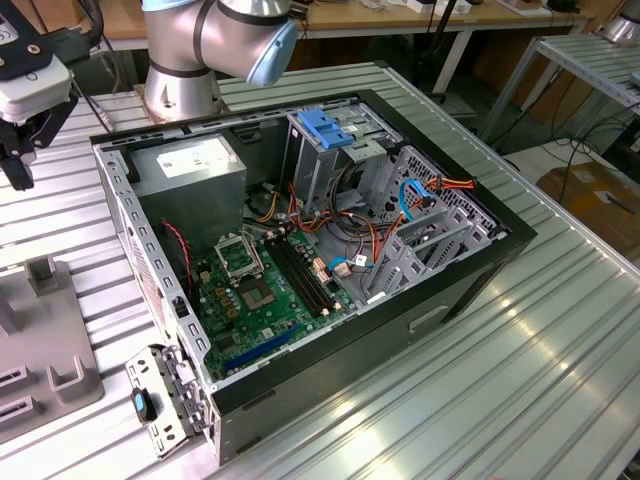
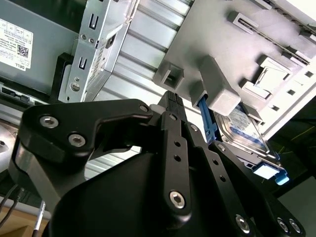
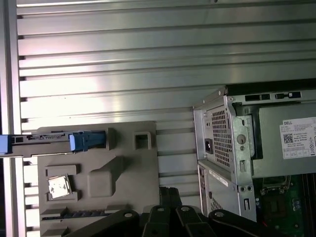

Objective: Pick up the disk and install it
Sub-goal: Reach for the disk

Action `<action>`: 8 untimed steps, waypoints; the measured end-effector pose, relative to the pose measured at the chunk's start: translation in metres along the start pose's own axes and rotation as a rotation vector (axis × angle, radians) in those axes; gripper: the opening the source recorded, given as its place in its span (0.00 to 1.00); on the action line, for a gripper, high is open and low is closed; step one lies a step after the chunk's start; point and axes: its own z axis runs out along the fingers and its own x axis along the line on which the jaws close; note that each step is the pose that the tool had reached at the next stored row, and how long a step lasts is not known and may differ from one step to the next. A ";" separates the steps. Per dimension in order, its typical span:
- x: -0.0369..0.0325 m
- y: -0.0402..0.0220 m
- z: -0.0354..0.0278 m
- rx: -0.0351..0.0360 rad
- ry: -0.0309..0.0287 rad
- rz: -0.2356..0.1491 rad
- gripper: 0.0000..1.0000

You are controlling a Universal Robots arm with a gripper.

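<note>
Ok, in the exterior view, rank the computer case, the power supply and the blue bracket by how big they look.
Largest to smallest:
1. computer case
2. power supply
3. blue bracket
All three sit close together, so the order is clear.

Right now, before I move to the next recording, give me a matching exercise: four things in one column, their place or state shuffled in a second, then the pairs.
1. disk
2. claw
3. power-supply box
4. bare blue bracket

A. on top of the drive cage in the open case
B. slotted on edge in the grey fixture
C. shut, holding nothing
D. in a corner of the open case, white label up

Pairs: 1-B, 2-C, 3-D, 4-A
</note>
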 end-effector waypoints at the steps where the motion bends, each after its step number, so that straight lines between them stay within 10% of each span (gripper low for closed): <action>1: 0.0014 -0.0001 0.0000 0.0000 0.0000 0.000 0.11; 8: 0.0101 -0.0008 0.0002 0.0000 0.0000 0.000 0.11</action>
